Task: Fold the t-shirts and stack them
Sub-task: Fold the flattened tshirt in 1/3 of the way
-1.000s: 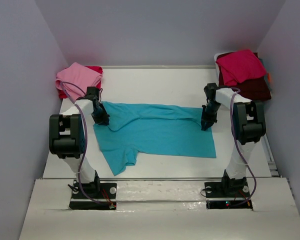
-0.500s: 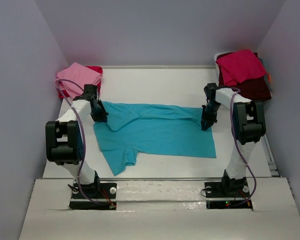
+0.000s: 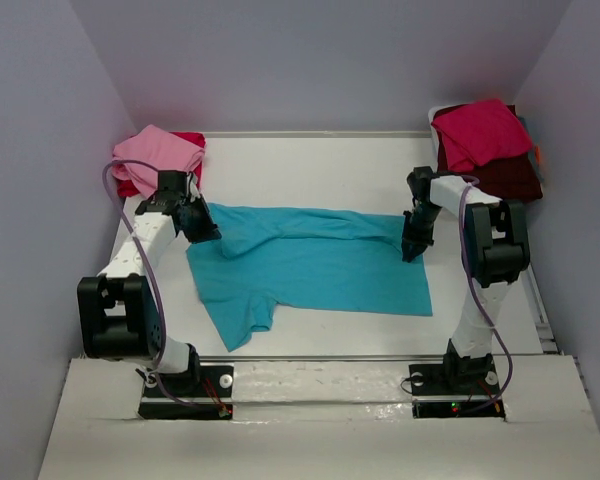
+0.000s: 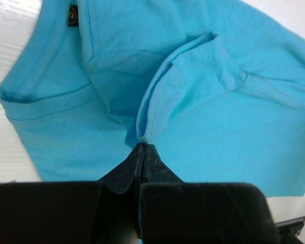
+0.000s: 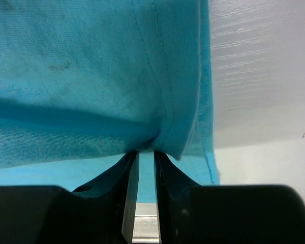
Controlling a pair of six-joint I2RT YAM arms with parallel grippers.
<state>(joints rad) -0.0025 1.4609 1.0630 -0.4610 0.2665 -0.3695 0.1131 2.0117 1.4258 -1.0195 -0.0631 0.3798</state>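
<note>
two grippers hold one turquoise soft cloth t-shirt (image 3: pixel 310 265). the shirt lies spread and creased on the white table (image 3: pixel 320 165) between the arms, collar end toward the left arm, hem toward the right arm. one sleeve points at the near edge.

left gripper (image 4: pixel 142 148): jaws pressed fully together, pinching a raised fold of the turquoise fabric at their tips, near the collar. the fold stands up off the rest of the shirt. the small rectangular label inside the collar is too small to read.

right gripper (image 5: pixel 142 152): jaws nearly together with a narrow slit between them, clamped on the bunched hem edge near the shirt's far right corner. cloth fills most of this wrist view, and how much fabric sits between the pads is hidden.

a pink folded t-shirt (image 3: pixel 158 152) lies on a red t-shirt (image 3: pixel 192 140) at the far left corner. the red one is mostly covered. a crimson t-shirt (image 3: pixel 480 130) lies on a dark maroon t-shirt (image 3: pixel 510 178) at the far right. the base of that pile is hard to make out.
</note>
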